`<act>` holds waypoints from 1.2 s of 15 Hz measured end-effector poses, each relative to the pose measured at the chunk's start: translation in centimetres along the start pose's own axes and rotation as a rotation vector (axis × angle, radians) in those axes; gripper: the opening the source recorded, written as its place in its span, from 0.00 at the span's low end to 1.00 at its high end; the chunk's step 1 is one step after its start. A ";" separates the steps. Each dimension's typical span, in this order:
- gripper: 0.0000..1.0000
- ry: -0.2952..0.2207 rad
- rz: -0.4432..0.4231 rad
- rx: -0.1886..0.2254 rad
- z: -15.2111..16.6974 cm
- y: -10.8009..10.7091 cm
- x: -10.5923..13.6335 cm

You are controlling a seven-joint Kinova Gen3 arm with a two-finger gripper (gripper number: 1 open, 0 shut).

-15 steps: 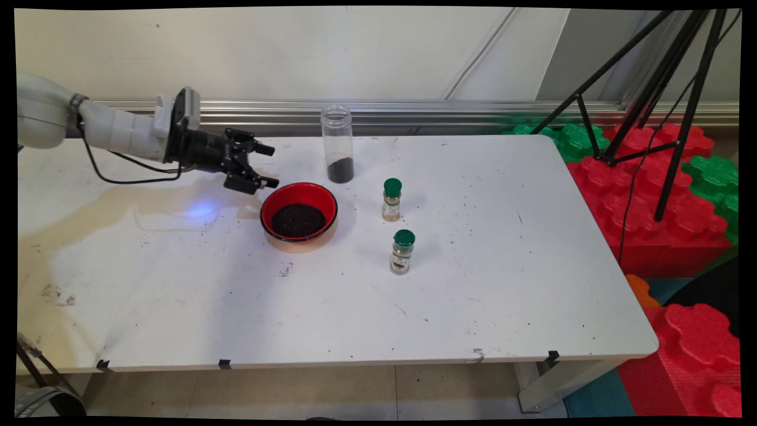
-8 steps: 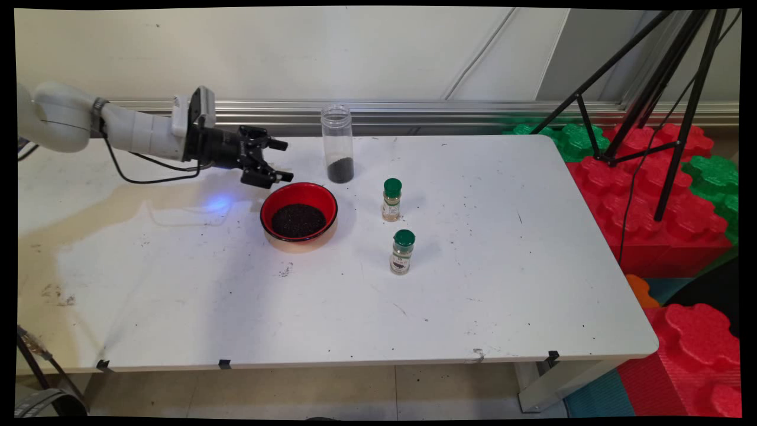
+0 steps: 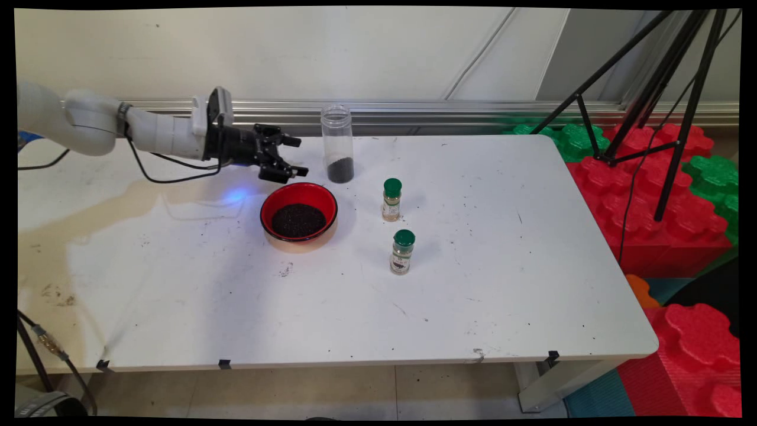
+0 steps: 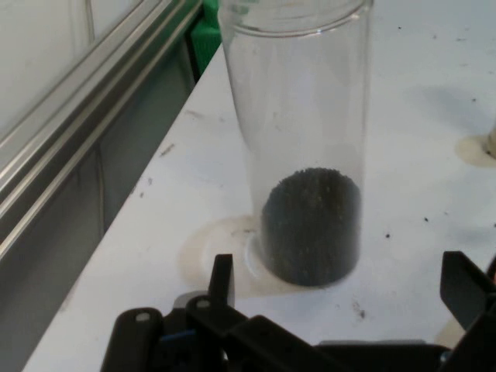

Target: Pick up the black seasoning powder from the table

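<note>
1. The gripper (image 3: 297, 156) reaches in level from the left above the table (image 3: 502, 284), its fingers spread wide with nothing between them; in the hand view its two fingertips (image 4: 222, 280) stand far apart at the bottom edge.
2. Just to the gripper's right stands a tall clear jar (image 3: 337, 144), upright and without a lid, with a layer of dark grains in its bottom. The gripper points at it but is apart from it. In the hand view the jar (image 4: 302, 147) fills the middle, straight ahead of the open fingers.
3. Just below the gripper in the main view sits a red bowl (image 3: 266, 210) holding dark grains like those in the jar. The lower finger hangs over the table near the bowl's far rim, without touching it.
4. To the right of the bowl stands a small spice bottle with a green cap (image 3: 391, 200), upright.
5. A second green-capped spice bottle (image 3: 403, 252) stands nearer the camera, near the first and slightly to its right.
6. Off the table's right edge lie large red and green foam blocks (image 3: 656, 195), with a black tripod (image 3: 674, 89) standing on them.
7. A metal rail (image 3: 443, 109) runs along the wall behind the table.
</note>
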 end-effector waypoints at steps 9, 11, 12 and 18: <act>1.00 0.054 -0.021 -0.025 3.6 -0.7 -0.3; 1.00 0.063 -0.022 -0.032 4.2 -0.8 -0.3; 1.00 0.069 -0.023 -0.036 4.5 -0.8 -0.3; 1.00 0.092 -0.030 -0.052 6.4 -1.2 -0.3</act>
